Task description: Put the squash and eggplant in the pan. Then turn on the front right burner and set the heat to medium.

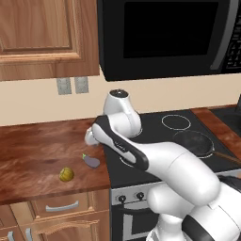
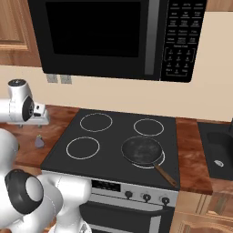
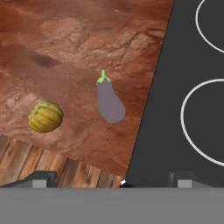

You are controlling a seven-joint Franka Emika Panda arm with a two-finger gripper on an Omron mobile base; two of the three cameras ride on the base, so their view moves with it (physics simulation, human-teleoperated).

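In the left base view the squash sits on the wooden worktop to the left of the cooktop, near the worktop's front edge. The eggplant lies between the squash and the cooktop, just beside the cooktop's left edge. The pan rests on the cooktop's right side, its brown handle pointing off to the right. The arm's white links hide the end effector here.

In the right base view the pan lies on the front right burner, handle angled toward the cooktop's front right corner. The eggplant lies on the worktop just left of the cooktop.

In the hand view the end effector hangs above the worktop at the cooktop's edge, fingers spread fully apart, holding and touching nothing. The eggplant lies close to the cooktop's edge, green stem pointing up in the picture; the squash lies farther from the cooktop, apart from the eggplant.
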